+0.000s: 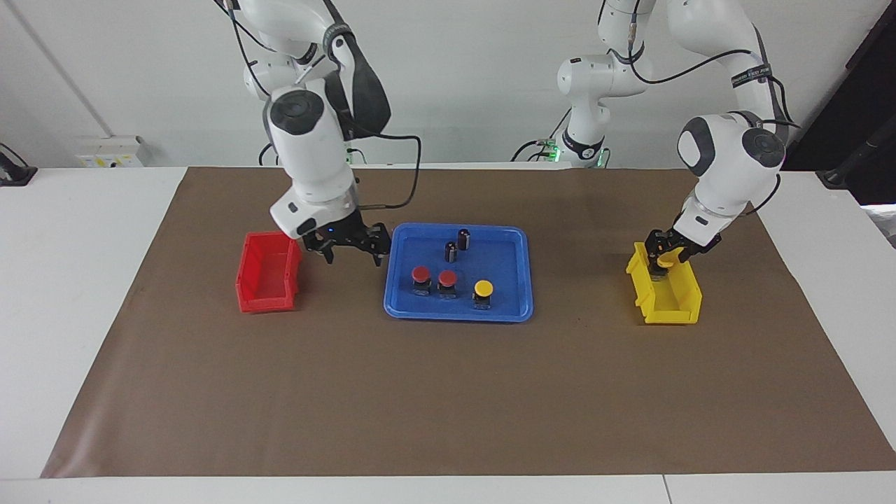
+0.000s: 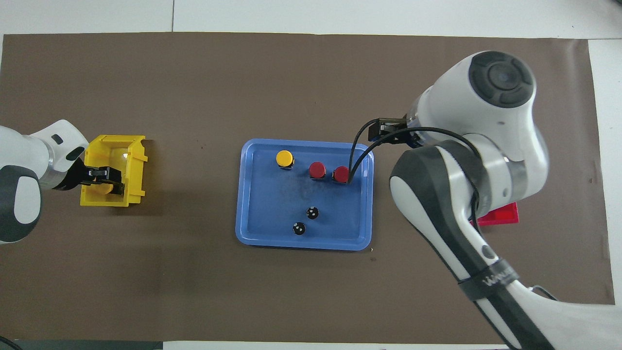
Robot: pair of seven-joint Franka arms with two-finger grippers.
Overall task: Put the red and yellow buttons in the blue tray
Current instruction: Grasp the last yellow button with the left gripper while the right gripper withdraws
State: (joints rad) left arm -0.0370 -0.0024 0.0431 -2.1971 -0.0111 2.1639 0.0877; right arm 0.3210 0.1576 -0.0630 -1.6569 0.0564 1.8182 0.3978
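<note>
Buttons first: three are sitting in the blue tray (image 2: pixel 252 194), lined up along its 12 o'clock side in the overhead view. The yellow one (image 2: pixel 284 158) is at the 9 o'clock end of the row, a red button (image 2: pixel 317 169) is in the middle, and the second red button (image 2: pixel 341 173) is at the 3 o'clock end, just beside the first red. All three are standing upright.

Two dark cylinders (image 2: pixel 312 212) are sharing the tray toward 6 o'clock of the row, apart from the buttons.

The fourth button, a yellow-capped button (image 1: pixel 666 257), is lying inside the yellow bin (image 2: pixel 131 160), which is well apart from the tray at its 9 o'clock. The left gripper (image 1: pixel 661 255) is reaching down into that bin with a finger on either side of the cap. Whether it is actually pinching the cap, I cannot tell.

The right gripper (image 1: pixel 353 257) is hanging with its fingers spread and holding nothing, over the brown paper (image 2: pixel 194 73) between the tray and the red bin (image 1: pixel 266 269). Its black cable (image 2: pixel 357 150) is looping over the tray's 2 o'clock corner in the overhead view. The right arm is covering most of the red bin there.
</note>
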